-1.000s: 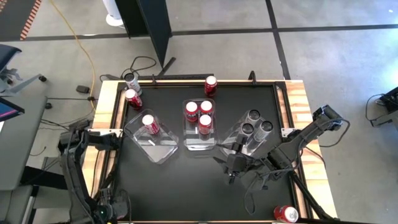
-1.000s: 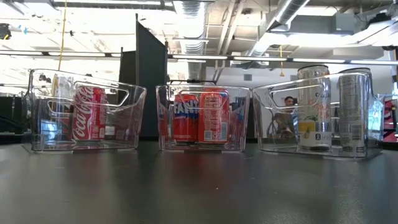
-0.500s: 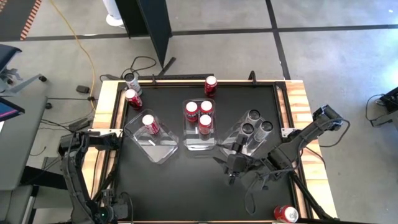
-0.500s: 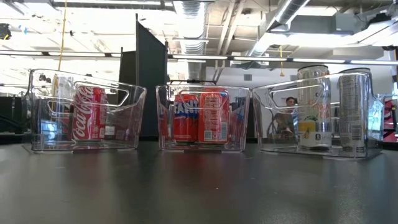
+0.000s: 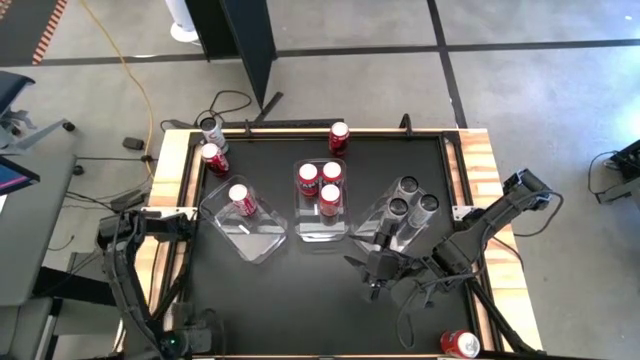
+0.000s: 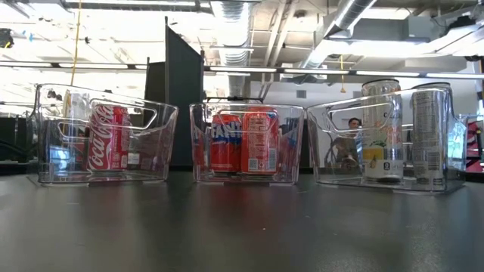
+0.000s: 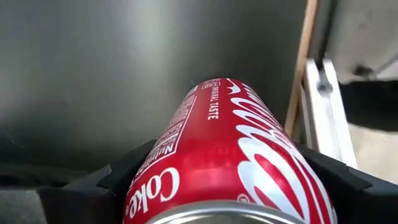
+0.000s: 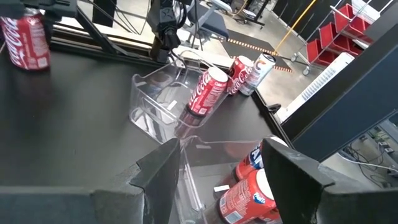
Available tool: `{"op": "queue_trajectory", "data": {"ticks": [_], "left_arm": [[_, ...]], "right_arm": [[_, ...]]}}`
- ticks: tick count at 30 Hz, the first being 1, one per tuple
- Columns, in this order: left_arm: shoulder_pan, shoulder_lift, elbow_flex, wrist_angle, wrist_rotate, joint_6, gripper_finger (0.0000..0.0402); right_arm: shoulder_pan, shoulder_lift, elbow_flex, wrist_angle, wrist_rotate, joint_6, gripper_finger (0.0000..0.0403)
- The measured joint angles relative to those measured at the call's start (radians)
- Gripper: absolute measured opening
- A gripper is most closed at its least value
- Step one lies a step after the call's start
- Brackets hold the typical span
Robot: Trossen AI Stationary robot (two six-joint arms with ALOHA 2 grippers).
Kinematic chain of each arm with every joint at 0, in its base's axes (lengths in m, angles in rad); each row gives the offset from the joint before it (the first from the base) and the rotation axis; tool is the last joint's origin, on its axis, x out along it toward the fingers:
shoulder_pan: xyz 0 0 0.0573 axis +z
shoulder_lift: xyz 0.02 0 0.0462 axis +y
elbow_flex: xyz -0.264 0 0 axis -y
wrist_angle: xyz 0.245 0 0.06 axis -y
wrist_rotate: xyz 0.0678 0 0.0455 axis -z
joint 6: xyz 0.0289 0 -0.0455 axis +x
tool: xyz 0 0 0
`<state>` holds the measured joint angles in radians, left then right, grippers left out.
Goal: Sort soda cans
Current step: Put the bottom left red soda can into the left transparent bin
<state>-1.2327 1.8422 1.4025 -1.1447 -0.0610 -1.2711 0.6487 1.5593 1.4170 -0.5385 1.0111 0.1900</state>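
One red cola can (image 7: 233, 162) is sitting clamped between the left gripper (image 7: 217, 186) fingers, long axis pointing straight ahead past the tips. Right gripper (image 8: 217, 168) is hanging with fingers apart, facing the clear bins (image 8: 152, 99).

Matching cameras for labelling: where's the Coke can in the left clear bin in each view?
High view: Coke can upright in the left bin, left of centre.
Low view: far left, behind the bin's wall.
Right wrist view: mid-frame, in the farther bin.
Left wrist view: not in it; only a second Coke can, between the jaws.
Shared landmark, except left wrist: middle bin beside it.
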Motion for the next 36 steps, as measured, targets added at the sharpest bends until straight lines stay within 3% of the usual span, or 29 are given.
{"op": "queue_trajectory", "data": {"ticks": [11, 21, 27, 36], "left_arm": [[0.145, -0.077, -0.004, -0.167, -0.043, 0.181, 0.0305], [0.301, -0.323, -0.002, -0.332, -0.201, 0.24, 0.0305], [0.447, -0.499, -0.001, -0.432, -0.297, 0.196, 0.0305], [0.774, -0.618, 0.0, -0.429, -0.275, 0.248, 0.0305]], "right_arm": [[0.014, 0.0, 0.0, -0.006, 0.0, -0.017, 0.0244], [0.039, 0.0, 0.0, -0.021, 0.0, -0.026, 0.0244], [0.062, 0.0, 0.0, -0.038, 0.0, -0.027, 0.0244], [0.079, 0.0, -0.021, -0.05, 0.002, -0.034, 0.0244]]}}
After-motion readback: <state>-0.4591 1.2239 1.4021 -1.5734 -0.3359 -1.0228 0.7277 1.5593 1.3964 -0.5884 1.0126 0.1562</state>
